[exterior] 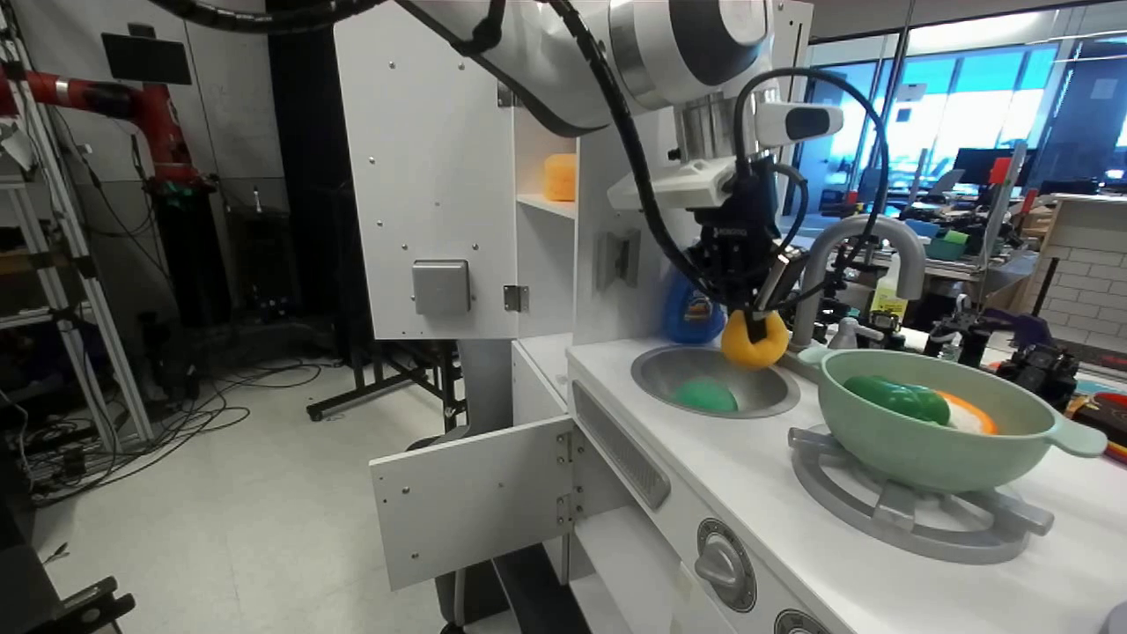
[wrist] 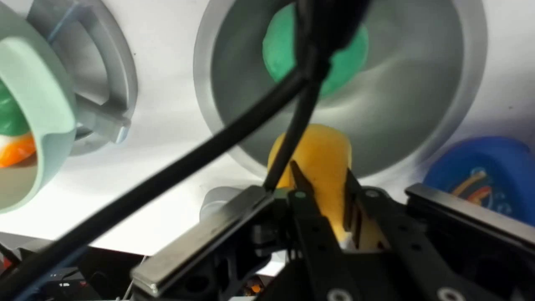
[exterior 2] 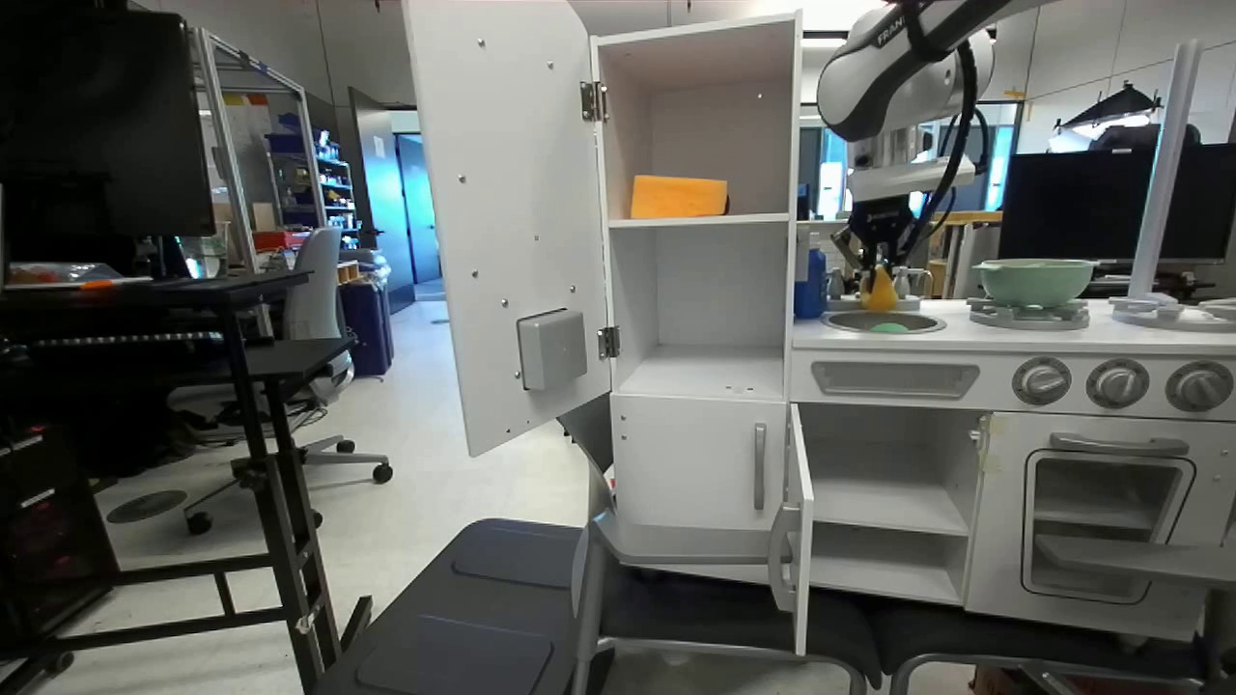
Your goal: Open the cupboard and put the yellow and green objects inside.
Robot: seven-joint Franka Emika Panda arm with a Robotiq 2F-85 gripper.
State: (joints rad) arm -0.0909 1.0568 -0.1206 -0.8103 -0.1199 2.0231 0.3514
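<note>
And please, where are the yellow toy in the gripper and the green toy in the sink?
Yellow toy point(exterior: 755, 355), in an exterior view: lower part.
Green toy point(wrist: 279, 48), in the wrist view: uncovered left part.

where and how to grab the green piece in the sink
Probably across its middle, fingers on opposite sides, straight down from above: the green piece has a rounded top and lies inside the sink, whose wall would likely block a sideways approach.

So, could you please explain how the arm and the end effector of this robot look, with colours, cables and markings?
The Franka Panda arm is white and rounded, with dark panels, a silver wrist cylinder and FRANKA lettering. Black cables run along it. The Robotiq end effector is black, with narrow fingers, silver bars and small pale lettering.
</note>
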